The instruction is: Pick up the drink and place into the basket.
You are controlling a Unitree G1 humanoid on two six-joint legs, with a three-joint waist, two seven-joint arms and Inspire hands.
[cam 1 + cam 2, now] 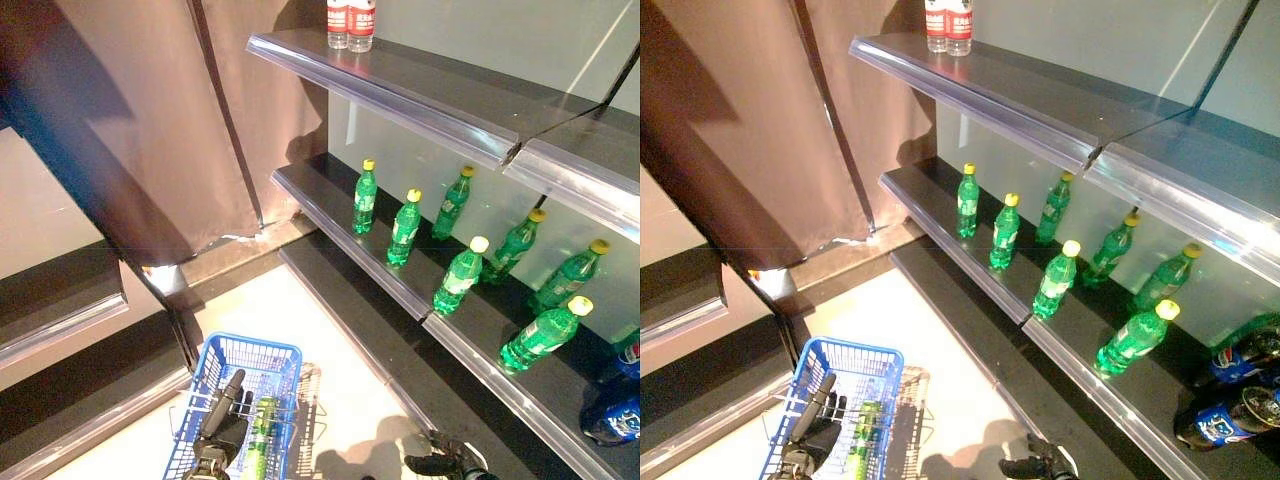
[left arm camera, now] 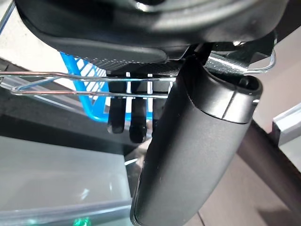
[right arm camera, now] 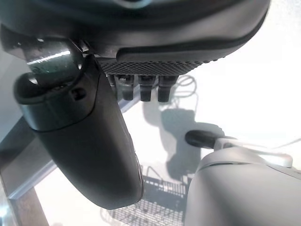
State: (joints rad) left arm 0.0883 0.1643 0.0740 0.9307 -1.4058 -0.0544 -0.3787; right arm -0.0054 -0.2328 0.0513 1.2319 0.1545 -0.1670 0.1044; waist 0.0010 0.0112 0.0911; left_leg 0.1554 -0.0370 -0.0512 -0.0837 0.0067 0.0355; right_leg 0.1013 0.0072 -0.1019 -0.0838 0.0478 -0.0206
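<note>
A blue plastic basket (image 1: 215, 360) hangs low at the left, over the pale floor. One green drink bottle (image 1: 262, 425) lies inside it. My left hand (image 1: 222, 425) sits over the basket's wire handles (image 2: 70, 75), fingers (image 2: 123, 115) curled round them and thumb (image 2: 188, 155) sticking out. Low at the right my right hand (image 1: 447, 462) hangs below the shelves with open fingers (image 3: 141, 89) and holds nothing. Several more green bottles with yellow caps, such as the nearest one (image 1: 540, 335), stand on the middle shelf (image 1: 400, 285).
The shelf unit runs from upper left to lower right. Two red-labelled bottles (image 1: 350, 22) stand on the top shelf (image 1: 420, 95). Blue-labelled bottles (image 1: 1225, 420) stand at the shelf's right end. A brown curtain (image 1: 170, 130) hangs at the left.
</note>
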